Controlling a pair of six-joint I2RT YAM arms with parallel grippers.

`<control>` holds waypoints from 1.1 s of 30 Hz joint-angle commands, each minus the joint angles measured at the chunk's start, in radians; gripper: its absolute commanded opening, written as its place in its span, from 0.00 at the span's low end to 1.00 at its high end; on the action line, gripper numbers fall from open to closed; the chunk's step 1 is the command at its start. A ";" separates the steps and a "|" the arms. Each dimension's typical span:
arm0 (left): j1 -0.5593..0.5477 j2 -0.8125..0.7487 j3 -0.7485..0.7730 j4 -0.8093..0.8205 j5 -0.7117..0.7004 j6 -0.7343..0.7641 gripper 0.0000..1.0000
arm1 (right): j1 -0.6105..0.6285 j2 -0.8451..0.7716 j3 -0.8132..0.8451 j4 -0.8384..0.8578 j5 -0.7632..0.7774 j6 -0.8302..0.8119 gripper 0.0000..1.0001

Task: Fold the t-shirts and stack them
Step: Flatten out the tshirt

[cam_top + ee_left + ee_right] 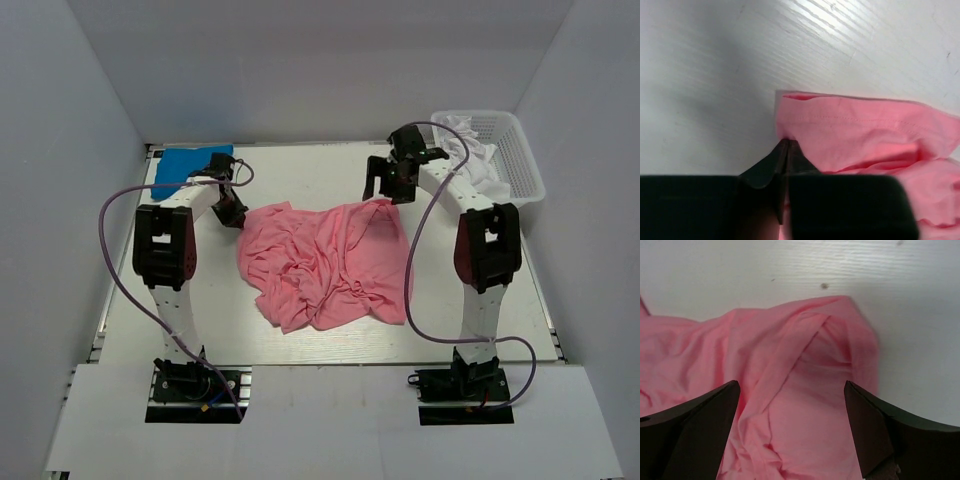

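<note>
Left gripper [785,146] pinches an edge of the crumpled salmon-pink cloth t-shirt [325,265]; right gripper [791,384] gapes wide over it

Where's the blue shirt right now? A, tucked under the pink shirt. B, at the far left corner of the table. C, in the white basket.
B: the blue shirt lies at the table's far left corner, apart from the pink shirt and the basket.

Left gripper [786,149] pinches pink t-shirt [860,132] hem; white table [715,75] beneath.
</note>
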 commanded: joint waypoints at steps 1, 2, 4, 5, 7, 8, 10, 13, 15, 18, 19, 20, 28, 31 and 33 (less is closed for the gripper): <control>0.003 -0.006 -0.010 0.024 0.035 0.005 0.06 | 0.035 0.009 -0.018 -0.002 -0.187 0.017 0.90; 0.003 0.003 -0.010 0.024 0.035 0.005 0.00 | 0.050 0.008 -0.032 -0.004 -0.187 0.022 0.88; 0.003 0.003 -0.019 0.033 0.035 0.005 0.00 | 0.067 -0.006 -0.077 -0.008 -0.211 0.017 0.88; 0.003 0.003 -0.019 0.044 0.035 0.015 0.00 | 0.079 -0.024 -0.091 -0.012 -0.219 0.007 0.86; 0.003 -0.009 -0.029 0.062 0.035 0.015 0.00 | 0.104 -0.037 -0.139 -0.013 -0.213 0.000 0.86; 0.003 -0.038 -0.039 0.074 0.035 0.029 0.00 | 0.119 -0.055 -0.148 -0.010 -0.211 -0.006 0.86; 0.003 -0.061 -0.049 0.096 0.035 0.040 0.00 | 0.125 -0.069 -0.180 -0.012 -0.173 -0.001 0.86; 0.003 -0.107 -0.049 0.122 0.015 0.052 0.00 | 0.127 -0.076 -0.190 -0.005 -0.061 0.031 0.86; 0.003 -0.130 -0.068 0.131 0.006 0.061 0.00 | 0.116 -0.073 -0.170 -0.005 -0.011 0.089 0.85; 0.003 -0.173 -0.093 0.152 -0.034 0.071 0.00 | 0.101 -0.034 -0.086 -0.050 0.246 0.147 0.87; 0.003 -0.173 -0.093 0.153 -0.034 0.071 0.00 | 0.101 -0.023 -0.037 -0.064 0.272 0.155 0.89; 0.003 -0.173 -0.093 0.153 -0.045 0.071 0.00 | 0.098 -0.017 0.029 -0.079 0.295 0.163 0.89; 0.003 -0.149 -0.075 0.142 -0.054 0.094 0.00 | 0.049 0.152 0.214 -0.045 0.321 0.074 0.91; 0.003 -0.110 -0.029 0.105 -0.045 0.094 0.00 | 0.035 0.208 0.264 -0.031 0.300 0.010 0.91; 0.003 -0.089 0.000 0.074 -0.036 0.104 0.07 | 0.033 0.236 0.278 -0.022 0.290 -0.029 0.91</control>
